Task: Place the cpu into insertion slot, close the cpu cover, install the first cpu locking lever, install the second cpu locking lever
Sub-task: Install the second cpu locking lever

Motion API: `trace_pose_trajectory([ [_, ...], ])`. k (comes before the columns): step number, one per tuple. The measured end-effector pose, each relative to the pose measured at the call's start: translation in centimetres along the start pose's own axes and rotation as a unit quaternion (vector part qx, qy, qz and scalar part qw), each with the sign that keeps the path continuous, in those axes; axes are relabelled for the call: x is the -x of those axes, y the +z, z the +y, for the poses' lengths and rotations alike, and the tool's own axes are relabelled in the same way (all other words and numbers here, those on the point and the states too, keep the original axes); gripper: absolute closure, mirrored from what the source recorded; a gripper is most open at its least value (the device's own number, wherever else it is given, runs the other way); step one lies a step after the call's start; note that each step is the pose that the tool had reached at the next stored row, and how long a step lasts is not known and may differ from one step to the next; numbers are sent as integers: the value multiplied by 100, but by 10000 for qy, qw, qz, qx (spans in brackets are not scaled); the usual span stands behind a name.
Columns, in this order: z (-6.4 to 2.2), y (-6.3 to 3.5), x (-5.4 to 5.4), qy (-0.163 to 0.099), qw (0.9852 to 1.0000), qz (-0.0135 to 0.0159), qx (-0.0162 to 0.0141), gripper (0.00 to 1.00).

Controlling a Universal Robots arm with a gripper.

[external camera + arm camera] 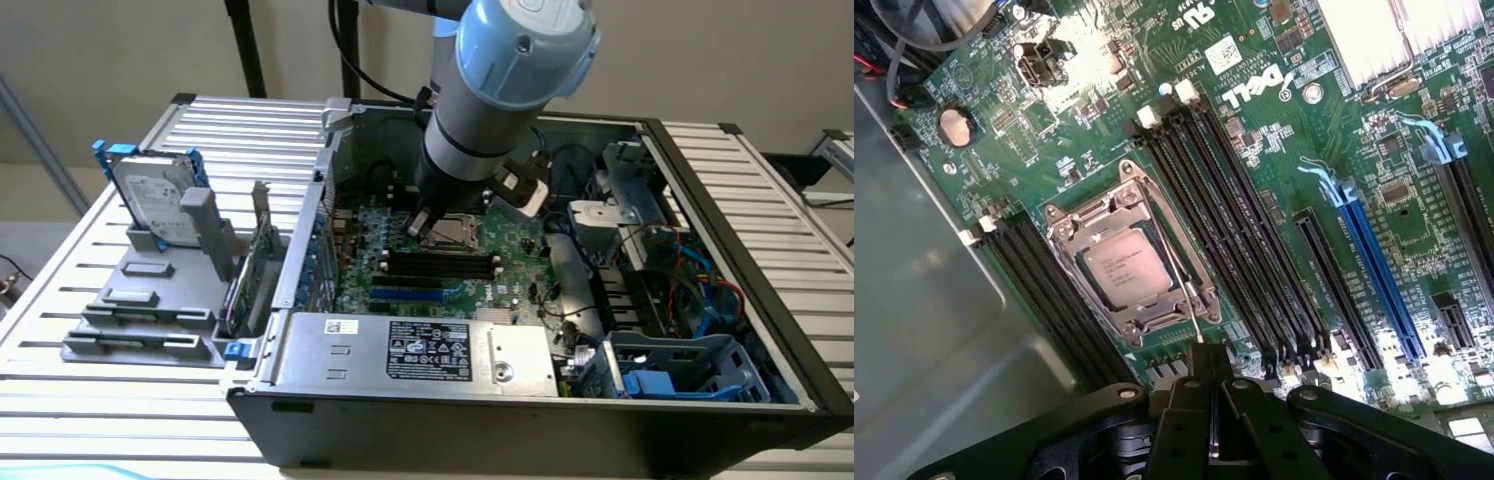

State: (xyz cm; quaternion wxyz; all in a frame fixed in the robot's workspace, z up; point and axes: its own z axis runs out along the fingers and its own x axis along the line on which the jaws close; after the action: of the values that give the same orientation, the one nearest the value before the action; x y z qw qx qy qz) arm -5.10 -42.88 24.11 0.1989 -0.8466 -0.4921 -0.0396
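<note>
The cpu (1126,270), a pale square chip, lies flat in the insertion slot (458,232) on the green motherboard. The silvery cpu cover (1082,216) is folded down over it, framing the chip through its window. A thin metal locking lever (1179,285) runs along one side of the cover, and its end reaches my fingertips. My gripper (1210,352) is shut, its black tips right at that lever end; whether they pinch it I cannot tell. In the exterior view my gripper (424,226) hangs low inside the open computer case, just beside the socket.
Long black memory slots (1244,240) flank the socket on both sides, and a blue expansion slot (1374,270) lies further off. A grey case wall (934,340) rises close by. The labelled power supply box (414,350) fills the case front. A hard drive (154,195) stands in a fixture at the exterior view's left.
</note>
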Motion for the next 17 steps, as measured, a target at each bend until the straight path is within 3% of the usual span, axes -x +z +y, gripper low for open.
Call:
trace_pose_trajectory([
  [9, 17, 15, -14, 134, 9999, 39, 41, 89],
  [17, 32, 110, 21, 201, 9998, 18, 83, 89],
])
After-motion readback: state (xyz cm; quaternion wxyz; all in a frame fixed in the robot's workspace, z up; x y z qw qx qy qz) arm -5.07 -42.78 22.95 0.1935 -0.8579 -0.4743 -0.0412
